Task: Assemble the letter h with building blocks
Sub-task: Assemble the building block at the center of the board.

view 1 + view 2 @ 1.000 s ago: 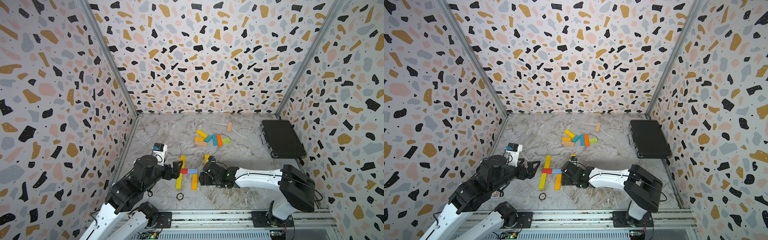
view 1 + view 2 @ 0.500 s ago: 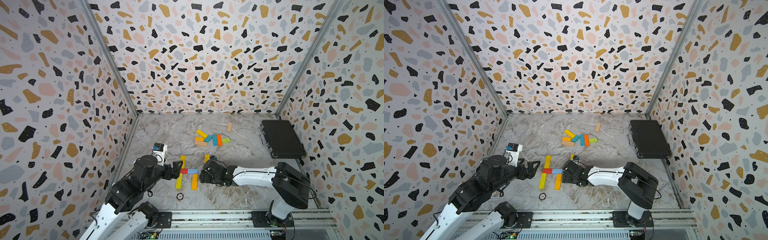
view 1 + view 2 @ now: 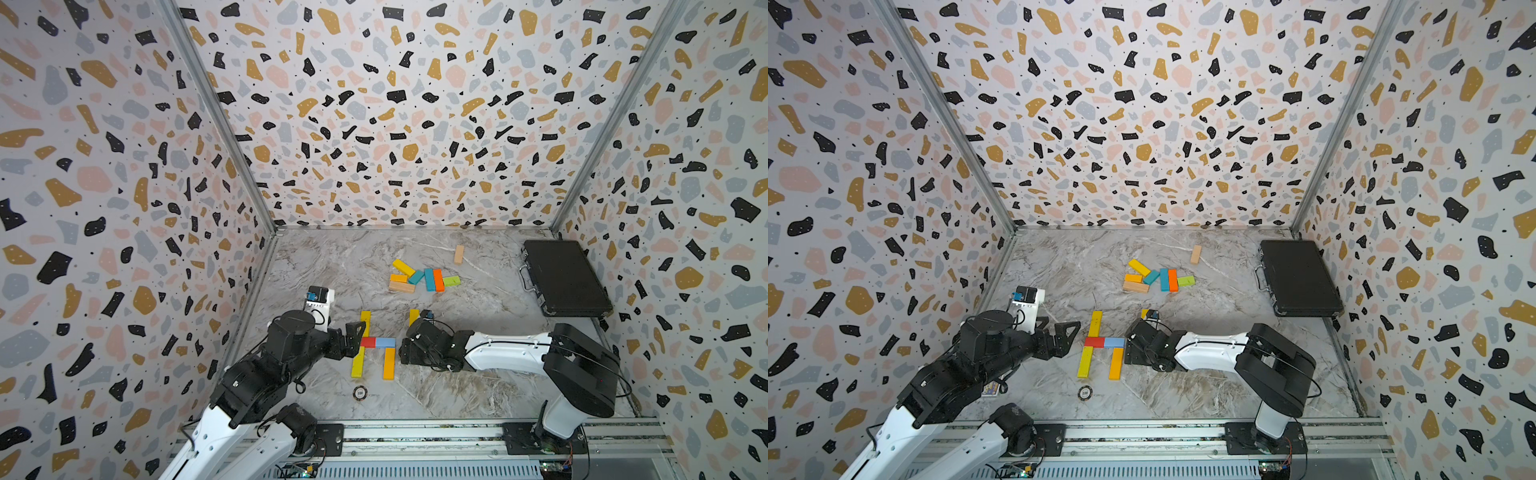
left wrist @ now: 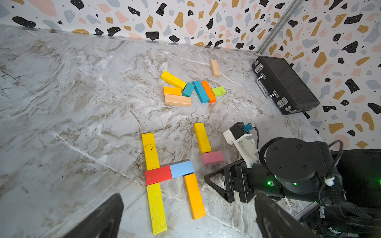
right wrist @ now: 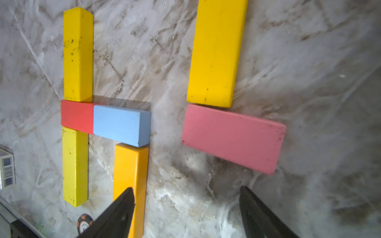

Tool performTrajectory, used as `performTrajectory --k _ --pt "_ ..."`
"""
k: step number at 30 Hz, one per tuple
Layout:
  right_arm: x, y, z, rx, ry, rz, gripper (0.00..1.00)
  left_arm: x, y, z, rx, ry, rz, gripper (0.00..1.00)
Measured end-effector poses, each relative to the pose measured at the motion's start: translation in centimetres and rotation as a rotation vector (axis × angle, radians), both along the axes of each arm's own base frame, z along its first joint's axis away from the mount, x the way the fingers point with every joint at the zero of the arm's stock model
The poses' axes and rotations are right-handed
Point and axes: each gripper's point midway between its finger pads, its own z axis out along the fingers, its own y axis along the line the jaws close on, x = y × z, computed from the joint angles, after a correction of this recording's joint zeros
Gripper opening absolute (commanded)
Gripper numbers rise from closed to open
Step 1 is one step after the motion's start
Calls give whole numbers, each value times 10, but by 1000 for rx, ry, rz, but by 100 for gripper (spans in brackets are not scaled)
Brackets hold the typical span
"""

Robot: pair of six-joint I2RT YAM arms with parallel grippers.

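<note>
Building blocks lie flat on the marble floor as a letter shape: an upper yellow block (image 3: 365, 322), a red block (image 3: 368, 342), a blue block (image 3: 385, 342), a lower yellow block (image 3: 358, 361) and an orange block (image 3: 389, 363). Beside them a further yellow block (image 4: 202, 138) meets a pink block (image 4: 212, 157) end to side. My left gripper (image 3: 353, 338) hovers open at the red block's left. My right gripper (image 5: 186, 191) is open and empty, just right of the orange block (image 5: 129, 175). The pink block (image 5: 233, 138) lies ahead of its jaws and is hidden under that arm in both top views.
Several loose blocks (image 3: 424, 278) lie in a cluster farther back, with a plain wood block (image 3: 458, 254) apart from them. A black case (image 3: 565, 278) sits along the right wall. A round disc marked 100 (image 3: 360, 392) lies near the front rail.
The right arm's elbow has swung slightly to the left while its gripper stays beside the orange block. The left arm and the blocks have not moved.
</note>
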Motion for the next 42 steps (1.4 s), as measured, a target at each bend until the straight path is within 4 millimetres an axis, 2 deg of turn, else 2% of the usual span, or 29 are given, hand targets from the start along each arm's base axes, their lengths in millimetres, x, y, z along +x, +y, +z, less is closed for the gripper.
performTrajectory --k 9,21,29,42 --pt "10 2 0 3 -16 -19 82 0 0 0 0 0 0 99" --pt "13 5 0 1 -23 -17 82 0 0 0 0 0 0 99" --pt "27 -1 0 2 -30 -48 82 1 -1 -1 3 5 0 99" --pt "23 3 1 9 -26 -15 82 1 0 -1 4 5 0 99"
